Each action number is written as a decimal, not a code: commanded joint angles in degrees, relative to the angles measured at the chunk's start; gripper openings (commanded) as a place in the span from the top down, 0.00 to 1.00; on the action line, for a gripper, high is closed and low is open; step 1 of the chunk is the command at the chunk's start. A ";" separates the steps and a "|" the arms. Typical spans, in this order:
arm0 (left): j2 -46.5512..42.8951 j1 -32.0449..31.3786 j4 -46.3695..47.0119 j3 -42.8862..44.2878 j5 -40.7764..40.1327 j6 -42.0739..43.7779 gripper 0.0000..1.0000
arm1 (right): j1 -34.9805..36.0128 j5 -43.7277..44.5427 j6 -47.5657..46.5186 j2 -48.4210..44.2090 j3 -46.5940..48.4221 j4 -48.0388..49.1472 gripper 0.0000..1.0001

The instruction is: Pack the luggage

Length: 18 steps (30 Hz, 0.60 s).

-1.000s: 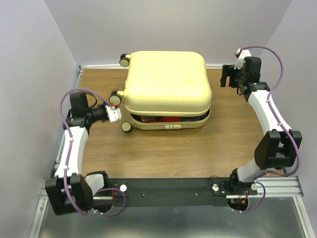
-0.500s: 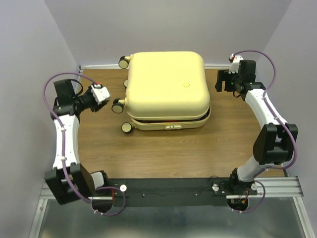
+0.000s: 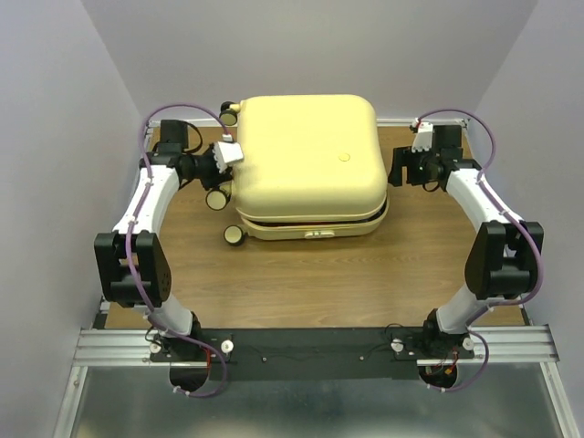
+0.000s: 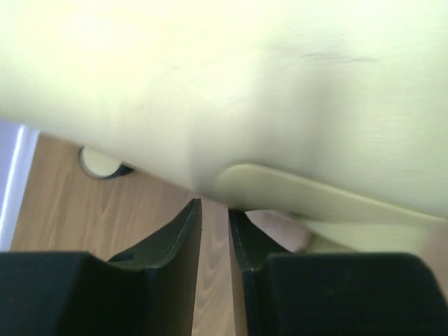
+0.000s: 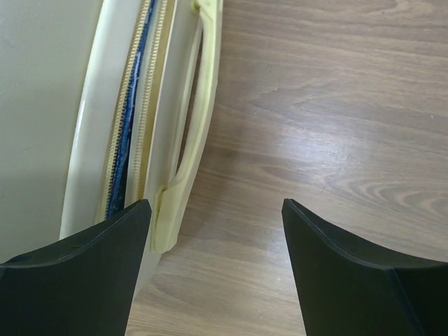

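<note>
The luggage [image 3: 306,151] is a pale-yellow hard-shell suitcase lying flat at the back of the wooden table, lid down with a thin dark seam along its front. My left gripper [image 3: 235,162] is at its left side near the wheels. In the left wrist view the shell [image 4: 266,84] fills the top, and my left gripper [image 4: 215,204] has only a narrow gap, holding nothing. My right gripper [image 3: 399,167] stands open beside the suitcase's right side. In the right wrist view my right gripper [image 5: 217,210] is spread over bare wood next to the side handle [image 5: 192,133] and zipper [image 5: 129,140].
Small wheels [image 3: 217,198] stick out on the suitcase's left side, one also at its front left corner [image 3: 234,235]. Purple walls close in on three sides. The wooden table [image 3: 319,274] runs forward to the black rail [image 3: 310,342] holding the arm bases.
The lid has dropped, and the red contents in the front gap now barely show. My left arm swung out and back to the suitcase's left side. My right gripper moved in toward its right side.
</note>
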 commanded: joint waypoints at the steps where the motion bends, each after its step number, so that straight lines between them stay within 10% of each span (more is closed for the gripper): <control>1: -6.91 -6.17 -19.68 -1.93 2.42 13.71 0.74 | 0.12 -2.02 -1.79 -0.25 -0.96 -0.70 0.16; 14: -9.56 -4.95 -15.91 -8.28 1.80 11.09 0.80 | -1.63 3.24 -1.62 -1.57 -3.43 -1.23 0.34; 18: -7.20 3.98 -14.35 -2.49 7.07 3.84 0.67 | -3.39 3.07 -0.04 -1.05 -3.08 -1.41 0.36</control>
